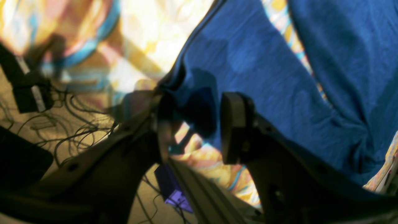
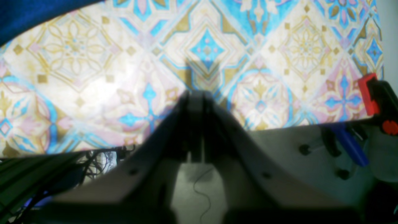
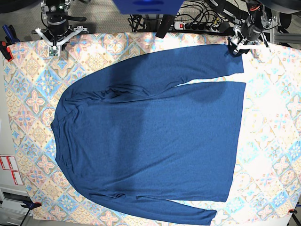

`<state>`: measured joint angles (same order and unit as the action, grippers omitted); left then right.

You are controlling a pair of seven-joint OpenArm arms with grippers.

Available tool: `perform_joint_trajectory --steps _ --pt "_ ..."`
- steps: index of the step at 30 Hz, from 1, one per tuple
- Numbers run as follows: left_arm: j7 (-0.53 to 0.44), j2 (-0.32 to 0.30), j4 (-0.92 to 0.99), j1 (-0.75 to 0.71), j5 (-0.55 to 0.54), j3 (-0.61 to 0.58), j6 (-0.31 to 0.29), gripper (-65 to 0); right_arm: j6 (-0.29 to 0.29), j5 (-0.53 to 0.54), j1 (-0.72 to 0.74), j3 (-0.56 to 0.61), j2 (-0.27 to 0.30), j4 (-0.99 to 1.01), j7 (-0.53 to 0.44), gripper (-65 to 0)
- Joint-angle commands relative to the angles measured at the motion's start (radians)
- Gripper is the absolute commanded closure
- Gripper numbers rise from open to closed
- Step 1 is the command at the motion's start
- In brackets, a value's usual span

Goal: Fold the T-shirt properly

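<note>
The left pincer is part open around a sleeve cuff of the single dark navy-blue long-sleeved knit T-shirt at the table's far edge. The right pincer is clenched on nothing, above bare pastel patterned tablecloth. The shirt lies flat mid-table, with open cloth on both sides.

The setting is a robotics lab workstation. A power strip with tangled cables sits behind the clamped tablecloth. Aluminium framing supports the table.
</note>
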<state>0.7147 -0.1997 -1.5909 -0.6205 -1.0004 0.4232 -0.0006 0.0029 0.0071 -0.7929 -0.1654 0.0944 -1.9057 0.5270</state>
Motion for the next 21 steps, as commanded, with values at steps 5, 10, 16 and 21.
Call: perform_joint_trajectory --steps 5,10,16,21 --pt "0.003 -0.008 -0.006 -0.008 -0.011 0.003 -0.003 -20.5 -0.004 0.000 -0.007 -0.006 0.005 -0.019 -0.018 0.0" --pt "0.003 -0.008 -0.006 -0.008 -0.007 0.003 -0.062 -1.2 -0.004 0.000 -0.007 -0.006 0.005 -0.019 -0.018 -0.1" --pt "0.003 -0.008 -0.007 -0.016 -0.007 0.003 -0.089 0.0 -0.004 0.000 0.017 0.025 0.005 -0.019 -0.018 -0.7" --pt "0.003 -0.010 -0.012 -0.035 -0.010 0.003 -0.089 0.0 -0.004 0.000 0.063 0.066 0.005 -0.019 -0.018 -6.8"
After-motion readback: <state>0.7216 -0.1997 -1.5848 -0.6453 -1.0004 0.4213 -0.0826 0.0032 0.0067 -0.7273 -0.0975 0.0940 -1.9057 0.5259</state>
